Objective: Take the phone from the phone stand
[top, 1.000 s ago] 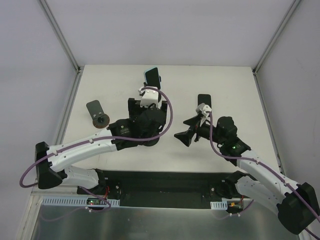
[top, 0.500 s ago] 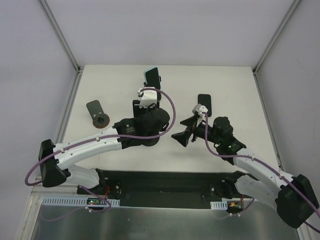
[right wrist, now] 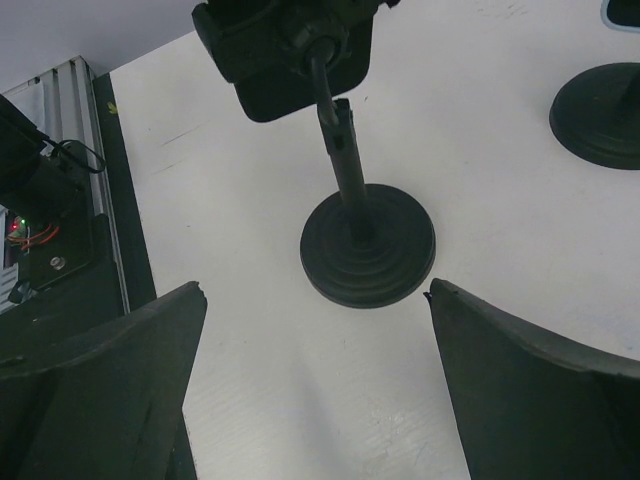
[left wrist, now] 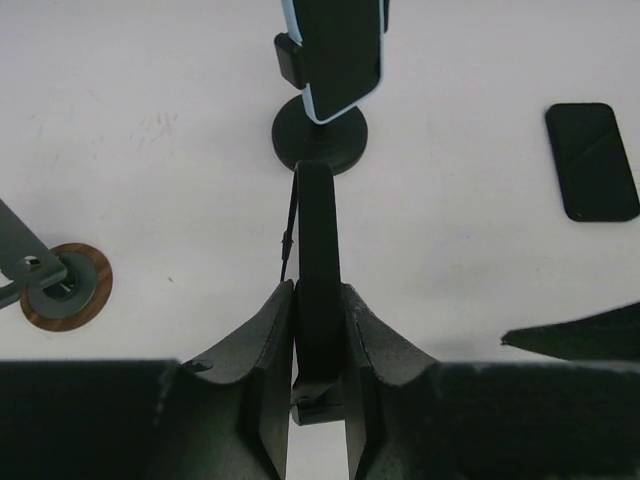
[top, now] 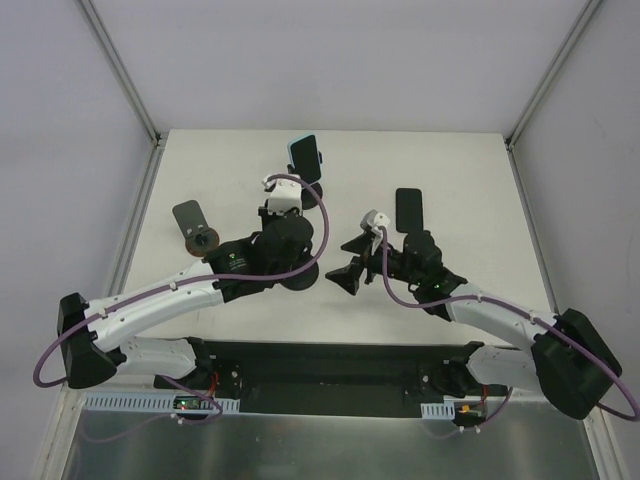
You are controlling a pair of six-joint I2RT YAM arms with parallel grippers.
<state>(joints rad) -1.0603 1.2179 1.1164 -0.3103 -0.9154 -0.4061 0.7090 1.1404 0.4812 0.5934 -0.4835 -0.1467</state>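
A black phone [left wrist: 317, 240] stands edge-on in the holder of a black phone stand [right wrist: 367, 245] with a round base and a thin pole. My left gripper [left wrist: 316, 288] is shut on the phone, one finger pressed against each face; from above, the left gripper [top: 283, 218] hides it. The stand's clamp [left wrist: 318, 400] shows just below the phone. My right gripper [right wrist: 316, 290] is open, well above the table just short of the stand's base. From above, the right gripper [top: 346, 262] sits right of the stand.
At the back, a second phone in a light-blue case [top: 306, 158] stands on its own black stand [left wrist: 320, 135]. A black phone [top: 408, 210] lies flat at the right. A grey stand with a wooden base [top: 195, 230] stands at the left.
My left gripper has closed from open onto the black phone. The right arm has swung left and lower, bringing its open gripper up to the stand's base.
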